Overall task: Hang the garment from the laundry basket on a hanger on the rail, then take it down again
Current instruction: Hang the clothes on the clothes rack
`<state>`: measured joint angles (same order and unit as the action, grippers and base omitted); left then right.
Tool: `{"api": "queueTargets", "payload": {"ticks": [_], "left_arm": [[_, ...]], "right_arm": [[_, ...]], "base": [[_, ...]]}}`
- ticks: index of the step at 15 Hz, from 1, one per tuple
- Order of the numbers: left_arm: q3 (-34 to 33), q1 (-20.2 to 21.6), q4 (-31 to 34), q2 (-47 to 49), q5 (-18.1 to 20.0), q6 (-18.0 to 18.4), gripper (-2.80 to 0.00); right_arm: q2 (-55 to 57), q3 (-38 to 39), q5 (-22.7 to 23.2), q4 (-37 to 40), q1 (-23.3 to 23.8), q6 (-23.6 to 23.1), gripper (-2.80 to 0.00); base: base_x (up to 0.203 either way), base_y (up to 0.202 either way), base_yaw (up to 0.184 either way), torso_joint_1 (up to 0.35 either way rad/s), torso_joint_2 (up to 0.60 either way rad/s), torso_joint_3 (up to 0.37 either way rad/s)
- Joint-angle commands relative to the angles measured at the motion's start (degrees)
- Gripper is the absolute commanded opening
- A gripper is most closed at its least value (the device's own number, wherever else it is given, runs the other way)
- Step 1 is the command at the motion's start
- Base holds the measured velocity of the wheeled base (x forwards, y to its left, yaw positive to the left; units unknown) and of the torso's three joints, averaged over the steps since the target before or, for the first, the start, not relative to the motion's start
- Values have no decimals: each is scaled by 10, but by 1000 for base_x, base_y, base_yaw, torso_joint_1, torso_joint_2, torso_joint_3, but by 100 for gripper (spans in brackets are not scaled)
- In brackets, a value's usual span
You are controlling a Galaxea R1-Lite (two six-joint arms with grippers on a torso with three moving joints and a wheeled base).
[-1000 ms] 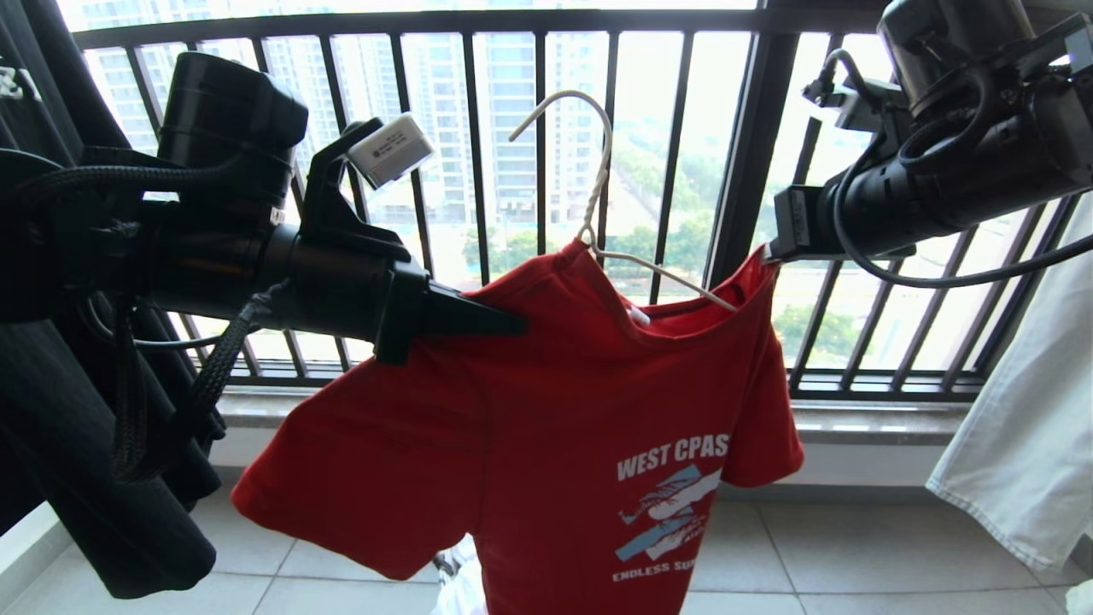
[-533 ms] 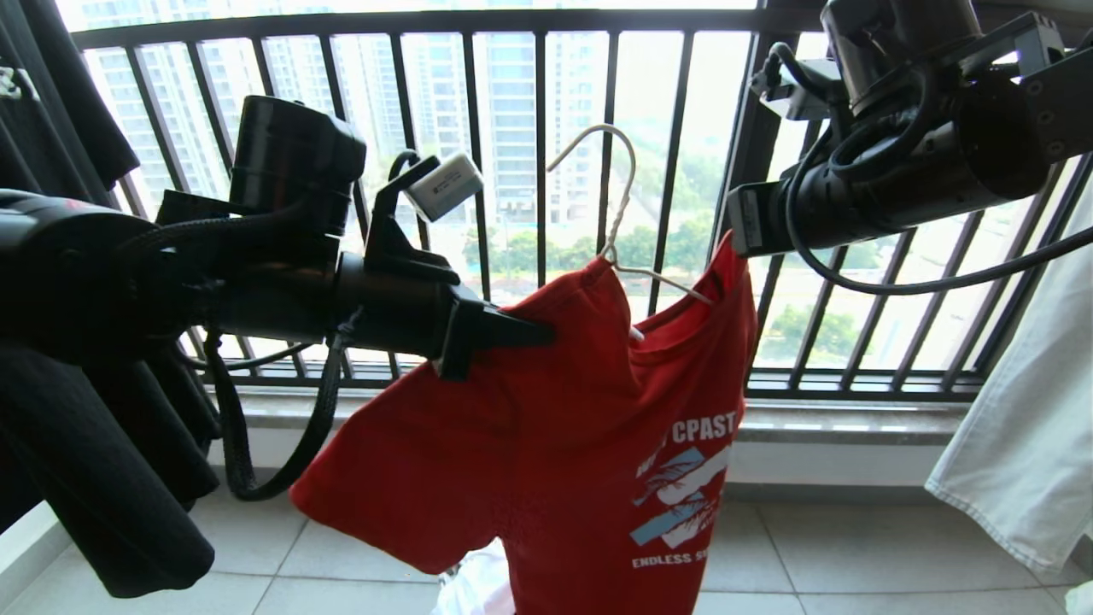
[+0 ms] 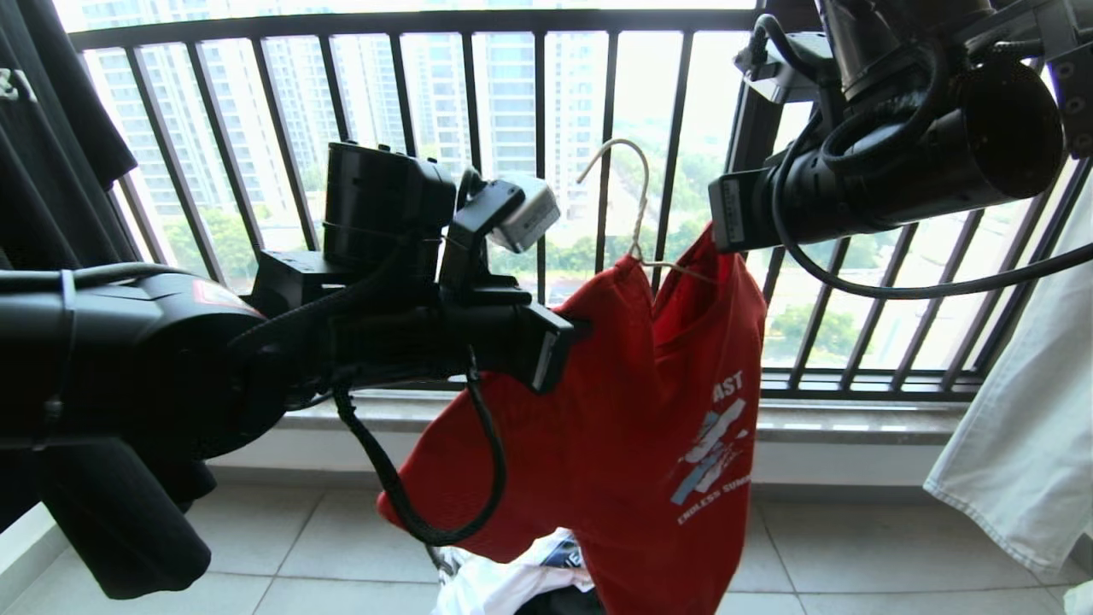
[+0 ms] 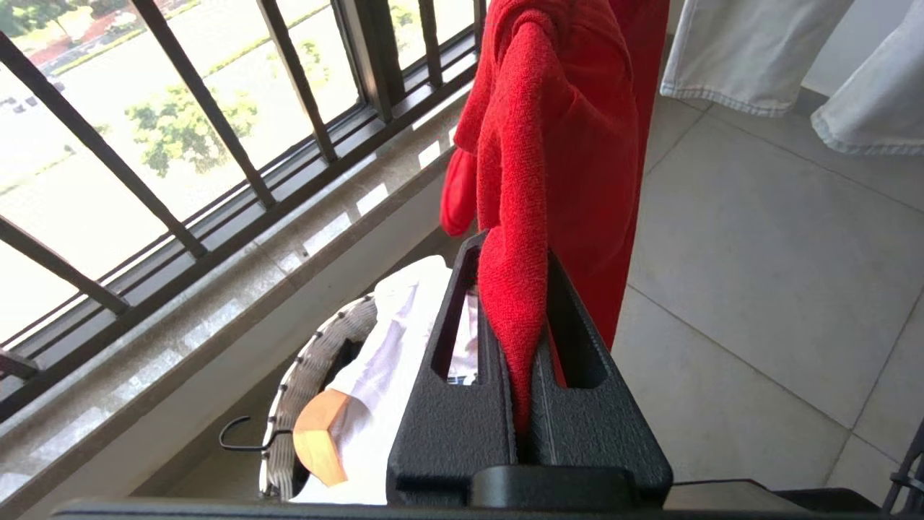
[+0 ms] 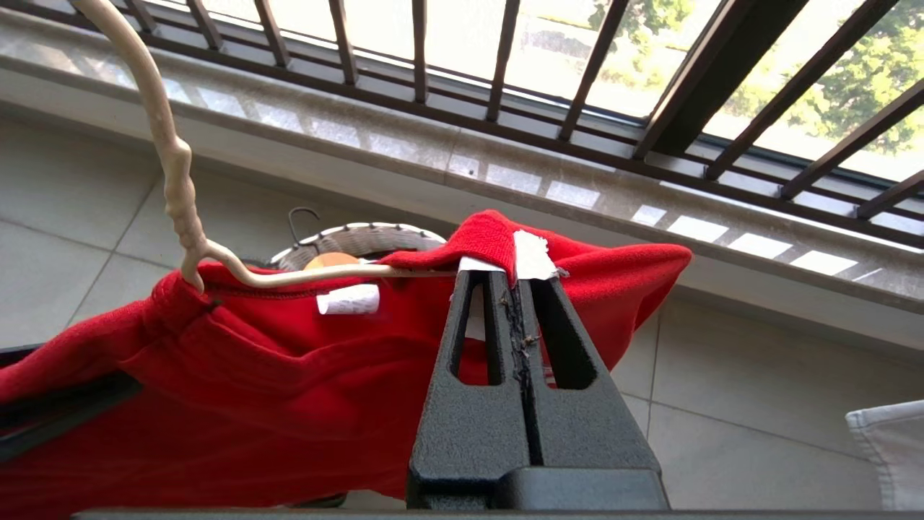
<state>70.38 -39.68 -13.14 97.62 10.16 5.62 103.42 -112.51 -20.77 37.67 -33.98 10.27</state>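
Observation:
The red garment hangs between my two grippers in front of the balcony, bunched narrow with its print turned sideways. The cream wire hanger sits in its neck, hook up and free. My left gripper is shut on a fold of one shoulder. My right gripper is shut on the other shoulder, where the hanger runs under the cloth. A white neck label shows inside the collar. Below stands the laundry basket. The rail is out of view.
The black balcony railing runs just behind the garment. A black garment hangs at the left, a white one at the right. The basket holds white clothes and a wooden hanger. Tiled floor lies below.
Both grippers have closed in on each other, the left one moving right and the right one left. The garment has folded from spread flat to narrow, and the hanger has shifted right and turned edge-on.

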Motion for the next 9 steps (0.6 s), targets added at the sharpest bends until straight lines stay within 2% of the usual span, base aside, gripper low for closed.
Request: {"api": "queueTargets", "payload": {"ticks": [1,3,6,9], "left_arm": [[-3,-2,0,3,-5,12,-280],[-10,-1,7,-21,-5,17,-280],[-31,-3,30,-59,-4,48,-280],[-30,-3,36,-66,-5,48,-280]], "right_arm": [[-8,2,-5,2,0,2,-280],[-1,3,-11,-1,22,2,-280],[10,3,-12,-33,50,-3,-280],[26,3,-13,-34,66,-3,-280]], "base": [[0,0,0,0,0,0],[0,0,0,0,0,0],[0,0,0,0,0,0],[0,0,0,0,0,0]]}}
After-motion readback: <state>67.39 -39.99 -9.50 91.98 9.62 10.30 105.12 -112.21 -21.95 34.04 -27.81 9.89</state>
